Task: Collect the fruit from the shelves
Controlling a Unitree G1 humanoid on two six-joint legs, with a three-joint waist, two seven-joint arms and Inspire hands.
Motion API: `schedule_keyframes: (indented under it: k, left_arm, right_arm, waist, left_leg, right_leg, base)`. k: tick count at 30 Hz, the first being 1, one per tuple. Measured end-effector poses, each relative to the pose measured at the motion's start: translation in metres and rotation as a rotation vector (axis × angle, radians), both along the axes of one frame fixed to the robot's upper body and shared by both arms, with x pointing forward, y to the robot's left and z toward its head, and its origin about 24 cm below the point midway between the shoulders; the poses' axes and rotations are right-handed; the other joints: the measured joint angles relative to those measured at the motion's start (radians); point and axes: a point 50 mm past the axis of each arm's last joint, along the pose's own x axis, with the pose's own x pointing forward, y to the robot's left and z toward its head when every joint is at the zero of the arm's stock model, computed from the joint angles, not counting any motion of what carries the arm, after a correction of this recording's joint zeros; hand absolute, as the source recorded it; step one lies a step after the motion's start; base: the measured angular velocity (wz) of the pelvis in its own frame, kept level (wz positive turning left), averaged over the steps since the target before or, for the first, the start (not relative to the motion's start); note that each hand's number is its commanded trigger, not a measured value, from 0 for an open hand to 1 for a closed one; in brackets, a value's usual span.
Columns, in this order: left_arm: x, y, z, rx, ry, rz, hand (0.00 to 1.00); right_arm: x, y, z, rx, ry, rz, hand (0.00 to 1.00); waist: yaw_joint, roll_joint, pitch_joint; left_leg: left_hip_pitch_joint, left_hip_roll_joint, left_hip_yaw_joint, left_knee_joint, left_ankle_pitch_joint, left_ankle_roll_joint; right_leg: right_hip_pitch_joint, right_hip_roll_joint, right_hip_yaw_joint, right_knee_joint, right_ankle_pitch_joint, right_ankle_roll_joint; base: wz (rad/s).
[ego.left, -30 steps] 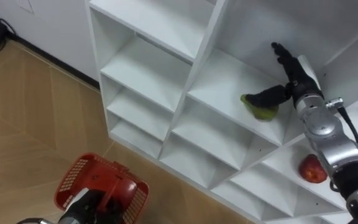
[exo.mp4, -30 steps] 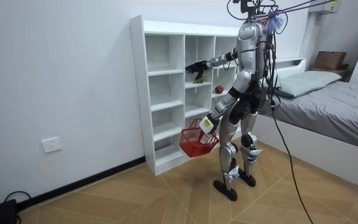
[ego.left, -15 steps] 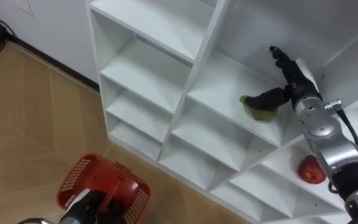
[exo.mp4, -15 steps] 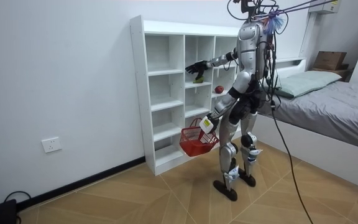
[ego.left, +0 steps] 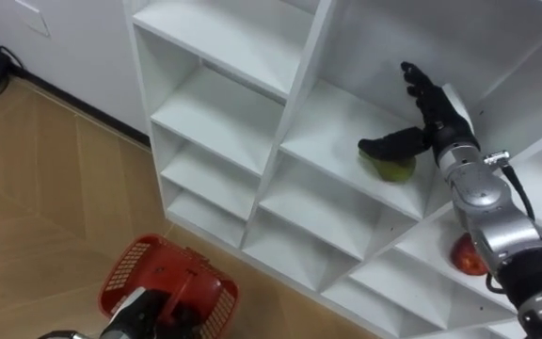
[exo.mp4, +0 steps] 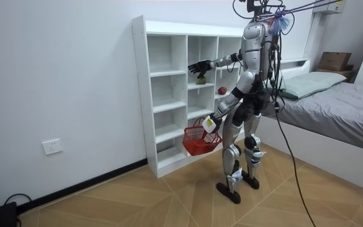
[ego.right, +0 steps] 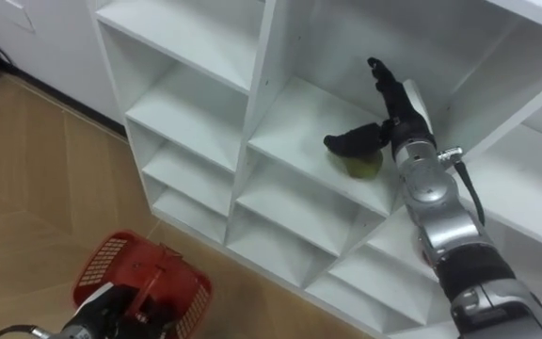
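I stand facing a white closet shelf (ego.left: pixel 290 94) with open compartments. A green fruit (ego.left: pixel 390 169) lies in a middle compartment. My right hand (ego.left: pixel 433 117) is inside that compartment, open, its fingers straight up along the back right and its thumb stretched over the top of the fruit. A red apple (ego.left: pixel 463 256) lies one shelf lower, partly hidden by my right forearm. My left hand (ego.left: pixel 171 305) hangs low, shut on the handle of a red mesh basket (ego.left: pixel 142 271). In the room view the basket (exo.mp4: pixel 196 142) hangs beside my thigh, in front of the lower shelves.
The other closet compartments (ego.left: pixel 219 104) hold nothing. Wooden floor (ego.left: pixel 36 188) spreads below and to the left. In the room view a bed (exo.mp4: pixel 339 107) stands close at the room view's right, and a wall socket (exo.mp4: pixel 52 147) sits low on the wall.
My right hand has moved slightly up and deeper over the green fruit, still open. The basket has risen a little. The eye view has shifted a bit.
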Motion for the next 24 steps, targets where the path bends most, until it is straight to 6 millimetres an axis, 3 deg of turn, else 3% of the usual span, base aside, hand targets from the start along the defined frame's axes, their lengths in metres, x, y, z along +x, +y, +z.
schedule_keyframes:
  k: [15, 24]
  left_arm:
    - [0.0001, 0.0007, 0.0001, 0.016, -0.008, 0.009, 1.00]
    - [0.0001, -0.0003, -0.0001, 0.026, -0.012, 0.004, 1.00]
  right_arm:
    - [-0.0010, 0.0003, -0.0005, 0.011, -0.008, -0.018, 0.00]
    - [-0.0006, 0.0079, -0.0018, 0.031, -0.010, -0.006, 0.00]
  waist:
    - [-0.004, -0.001, 0.0002]
    - [-0.027, -0.002, 0.0000]
  left_leg:
    - [0.000, -0.001, 0.000, -0.002, 0.001, 0.001]
    - [0.000, -0.002, 0.000, -0.002, 0.001, 0.002]
  right_leg:
    - [0.000, -0.002, -0.004, 0.000, 0.000, 0.000]
    - [0.000, -0.004, -0.006, 0.000, 0.000, 0.001]
  base:
    - [0.00]
    - [0.00]
